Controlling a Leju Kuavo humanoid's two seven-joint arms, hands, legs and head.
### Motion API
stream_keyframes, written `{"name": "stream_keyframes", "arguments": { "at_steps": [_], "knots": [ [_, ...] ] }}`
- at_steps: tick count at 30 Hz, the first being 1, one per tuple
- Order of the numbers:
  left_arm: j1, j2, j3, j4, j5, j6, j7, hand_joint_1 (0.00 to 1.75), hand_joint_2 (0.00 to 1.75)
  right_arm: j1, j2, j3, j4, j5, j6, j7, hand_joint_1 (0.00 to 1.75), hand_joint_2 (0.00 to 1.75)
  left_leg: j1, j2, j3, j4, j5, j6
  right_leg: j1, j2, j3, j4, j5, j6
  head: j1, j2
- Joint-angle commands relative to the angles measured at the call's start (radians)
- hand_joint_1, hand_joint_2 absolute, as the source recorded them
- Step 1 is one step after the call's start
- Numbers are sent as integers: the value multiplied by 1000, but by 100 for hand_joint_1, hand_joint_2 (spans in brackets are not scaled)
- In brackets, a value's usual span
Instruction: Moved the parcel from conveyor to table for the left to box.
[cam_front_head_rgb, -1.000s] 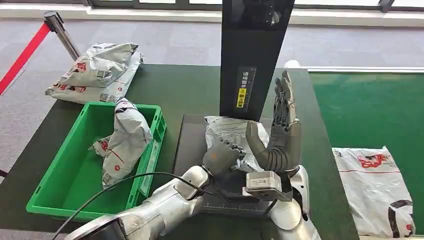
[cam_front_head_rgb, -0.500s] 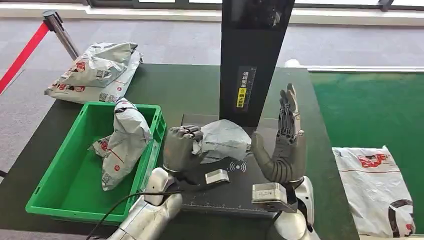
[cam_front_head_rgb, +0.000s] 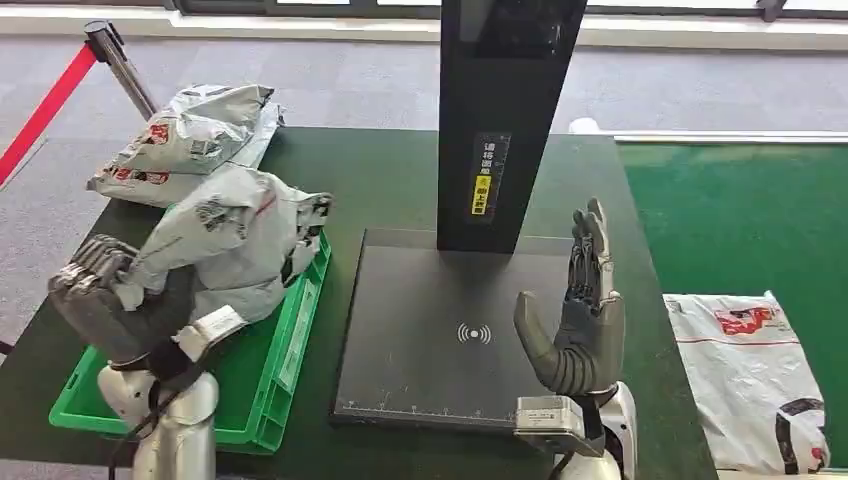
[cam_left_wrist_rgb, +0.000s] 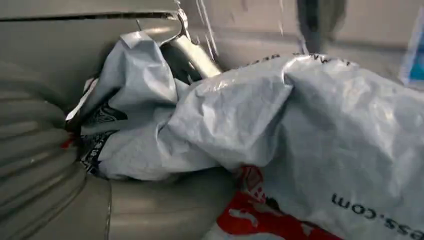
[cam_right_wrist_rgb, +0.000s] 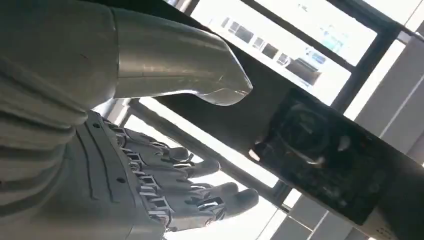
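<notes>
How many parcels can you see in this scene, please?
4 at least: one parcel held by the left hand above the green bin, two stacked at the table's far left corner, one on the conveyor. The held one may hide another in the bin.

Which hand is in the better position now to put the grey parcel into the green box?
The left hand. It already holds the grey parcel above the green box. The right hand stands open and upright beside the black scanner plate, holding nothing.
</notes>
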Motion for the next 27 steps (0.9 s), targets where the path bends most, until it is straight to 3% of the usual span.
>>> {"name": "stream_keyframes", "arguments": {
  "at_steps": [1,3,8,9,12,14,18,23,27],
  "knots": [
    [-2,-46,212,-111,12,-2,-7,175,175,20,-36,-33,-8,2,-4,-2,0,175,0,2,0,0,1,1,1,-1,1,-1,1,0,0,0],
    [-2,-46,212,-111,12,-2,-7,175,175,20,-36,-33,-8,2,-4,-2,0,175,0,2,0,0,1,1,0,-1,1,-2,2,0,0,0],
    [-30,-46,345,-100,32,-2,-7,175,175,66,-30,-38,-32,18,-11,-7,0,175,0,2,0,0,1,1,0,-1,1,-1,2,0,0,0],
    [12,-35,332,-120,36,-2,25,175,175,76,-27,-43,-39,22,-8,-10,0,175,0,2,1,-1,1,1,0,-1,2,-2,2,0,0,0],
    [-48,-46,358,34,-87,-2,-7,175,175,98,-29,-47,-61,29,-16,-10,0,175,-1,0,1,-1,1,0,-1,-2,2,-2,1,0,0,0],
    [-41,-24,262,161,-259,-2,107,175,175,107,-35,-51,-83,36,-6,2,0,175,-1,-2,2,-2,2,0,-1,-4,3,-2,1,0,0,0],
    [-16,118,-23,345,-396,-2,416,175,175,100,-31,-63,-96,46,22,17,0,175,-2,-10,2,-4,5,1,-2,-13,5,-5,2,0,0,0],
    [-51,173,-177,511,-493,-157,560,175,175,71,-34,-56,-71,60,71,33,0,175,-2,-3,1,-1,2,0,-1,-5,1,-2,2,0,0,0],
    [-95,184,-191,644,-539,-184,612,175,175,46,-41,-42,-42,82,107,49,0,175,-1,-4,2,-3,5,1,0,-8,4,-5,4,0,0,0]
  ]
}}
